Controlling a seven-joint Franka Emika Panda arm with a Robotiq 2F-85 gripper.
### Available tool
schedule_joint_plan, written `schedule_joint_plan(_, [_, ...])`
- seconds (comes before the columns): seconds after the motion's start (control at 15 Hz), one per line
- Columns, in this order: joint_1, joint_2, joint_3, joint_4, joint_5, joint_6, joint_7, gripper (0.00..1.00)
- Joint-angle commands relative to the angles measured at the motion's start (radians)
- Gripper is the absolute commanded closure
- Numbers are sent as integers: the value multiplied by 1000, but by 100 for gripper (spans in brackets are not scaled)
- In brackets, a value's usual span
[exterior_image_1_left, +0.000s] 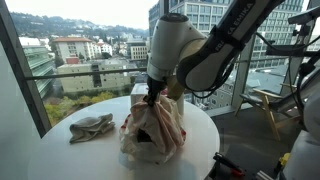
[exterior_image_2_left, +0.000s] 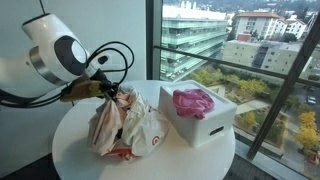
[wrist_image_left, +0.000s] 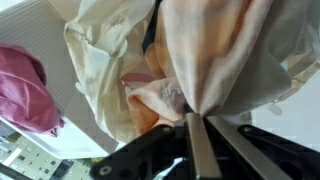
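Wrist view — claw (wrist_image_left: 197, 121) clamped on pale pink cloth (wrist_image_left: 230, 50); arm (exterior_image_1_left: 215, 50) arched over table (exterior_image_1_left: 100, 157), reaching down at a tilt.

Table (exterior_image_2_left: 70, 138): round, white.
Middle: bag-and-cloth heap (exterior_image_1_left: 152, 132), bunched up.
Left of heap: small rag (exterior_image_1_left: 90, 127).
Right of heap: white box (exterior_image_2_left: 203, 128).

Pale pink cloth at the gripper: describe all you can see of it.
The pale pink cloth is thin, crumpled fabric, bunched in a white plastic bag with reddish-pink print, heaped in a tall bundle on the round white table. Its top is gathered into folds and pinched in the gripper, jaws shut on it. The bag's base rests on the table, close beside the white box; contact unclear.
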Motion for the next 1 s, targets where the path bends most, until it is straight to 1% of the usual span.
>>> schedule_joint_plan(0.0, [-144,-75,116,39,-209,48,224,99])
schedule_joint_plan(0.2, [-243,-120,191,68,-357,77,398,99])
schedule_joint_plan(0.33, [-288,-129,230,80,-426,79,489,99])
schedule_joint_plan(0.73, [-375,-74,318,78,-580,66,656,99])
schedule_joint_plan(0.93, [-400,-28,354,77,-658,40,707,99])
